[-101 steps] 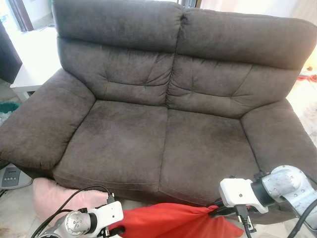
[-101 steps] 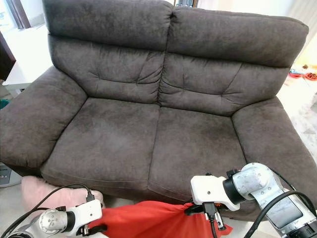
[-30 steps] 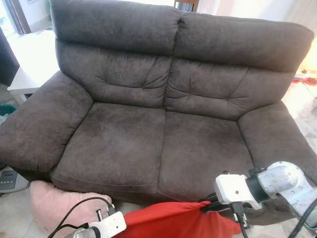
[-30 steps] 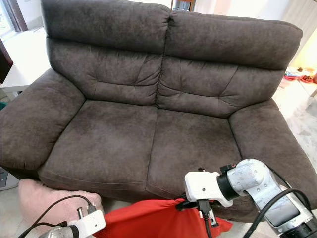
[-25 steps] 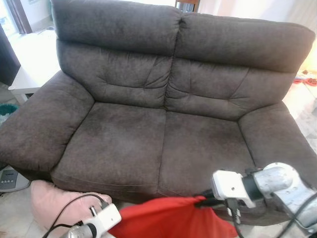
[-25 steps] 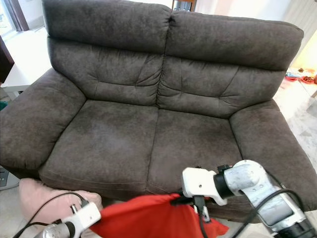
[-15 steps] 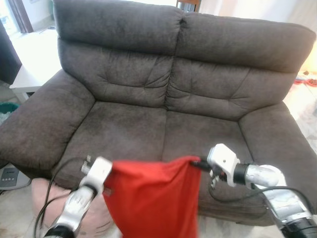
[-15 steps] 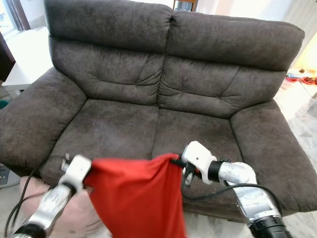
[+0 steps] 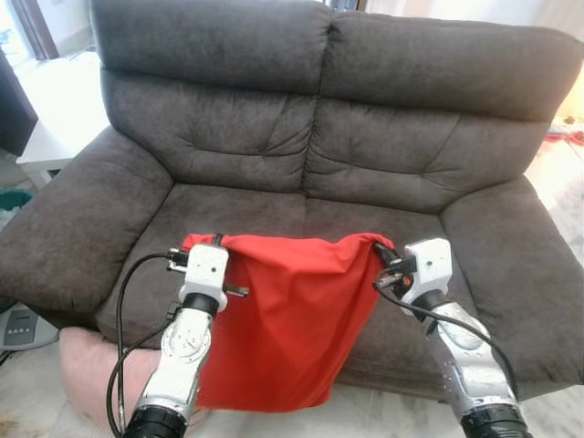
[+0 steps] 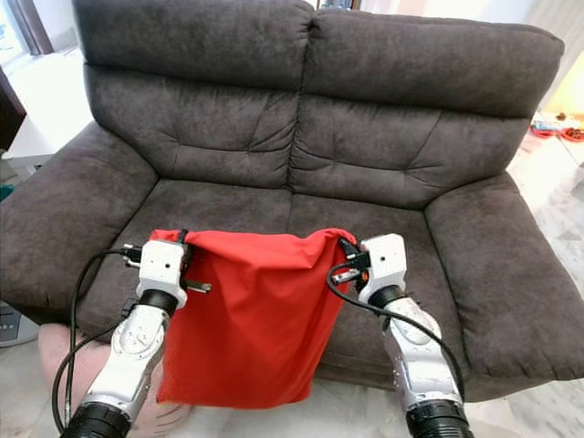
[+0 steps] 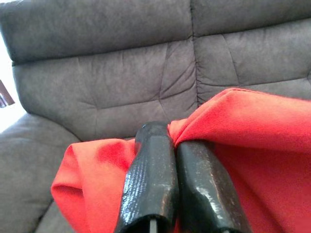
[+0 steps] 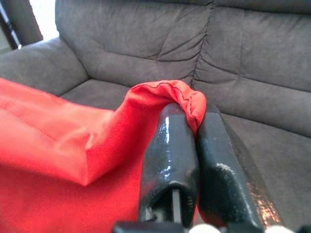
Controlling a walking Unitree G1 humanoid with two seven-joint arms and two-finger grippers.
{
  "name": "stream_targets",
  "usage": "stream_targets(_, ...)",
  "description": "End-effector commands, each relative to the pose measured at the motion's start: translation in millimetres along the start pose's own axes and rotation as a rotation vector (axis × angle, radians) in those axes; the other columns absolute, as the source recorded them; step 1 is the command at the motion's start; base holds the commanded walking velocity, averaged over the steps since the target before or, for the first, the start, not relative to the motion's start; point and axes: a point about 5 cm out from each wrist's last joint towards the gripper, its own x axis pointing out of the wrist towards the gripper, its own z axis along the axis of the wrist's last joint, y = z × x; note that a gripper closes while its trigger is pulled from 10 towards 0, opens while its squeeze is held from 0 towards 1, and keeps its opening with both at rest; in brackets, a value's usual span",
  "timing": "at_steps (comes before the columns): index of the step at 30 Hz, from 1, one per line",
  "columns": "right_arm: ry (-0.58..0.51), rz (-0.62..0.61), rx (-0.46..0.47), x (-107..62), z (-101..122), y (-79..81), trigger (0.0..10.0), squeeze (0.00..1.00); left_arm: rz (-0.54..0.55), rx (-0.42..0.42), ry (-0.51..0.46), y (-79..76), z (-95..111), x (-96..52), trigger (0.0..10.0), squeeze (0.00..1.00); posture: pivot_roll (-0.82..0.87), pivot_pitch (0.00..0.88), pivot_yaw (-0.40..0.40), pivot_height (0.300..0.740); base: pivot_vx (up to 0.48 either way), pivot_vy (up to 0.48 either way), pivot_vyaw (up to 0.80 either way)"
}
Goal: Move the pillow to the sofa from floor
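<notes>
A red cloth [image 9: 283, 319] is held up in front of a dark grey sofa [image 9: 310, 119], stretched between the two tools. The left tool [image 11: 174, 145] is clenched on one upper corner of the red fabric, and the right tool [image 12: 190, 119] is clenched on the other upper corner; in both wrist views the black fingers are seen pressed together with a fold of red cloth pinched between them. Between the two tools the top edge of the cloth runs almost level, sagging slightly, and below them the rest hangs down flat and limp in front of the sofa's front edge. The held corners are raised over the front part of the seat cushions, the left tool before the left cushion and the right tool before the right one. Whether the cloth touches the seat cannot be told. Below and outside the left tool, a pale pink cushion [image 9: 87, 365] lies on the floor [image 9: 36, 411] against the sofa's base, partly hidden behind the left arm.
</notes>
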Motion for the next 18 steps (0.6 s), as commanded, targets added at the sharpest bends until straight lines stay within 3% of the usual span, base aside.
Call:
stream_targets(1,-0.102,-0.041,0.005,4.8,20,-5.4,10.0,0.0,0.028,0.013,-0.132,2.7,29,8.2,10.0,0.0,0.14,0.057,-0.072,0.74,0.0,0.0,0.0)
stream_targets(12,-0.176,-0.162,0.004,12.4,34,-14.5,10.0,0.0,0.027,0.046,-0.119,8.4,33,8.8,10.0,0.0,0.14,0.047,-0.062,0.74,0.0,-0.466,0.0)
stream_targets(18,-0.18,-0.127,-0.011,14.8,35,-8.4,10.0,0.0,0.025,0.046,-0.112,8.6,32,10.7,10.0,0.0,0.14,0.035,-0.063,0.74,0.0,-0.48,-0.79)
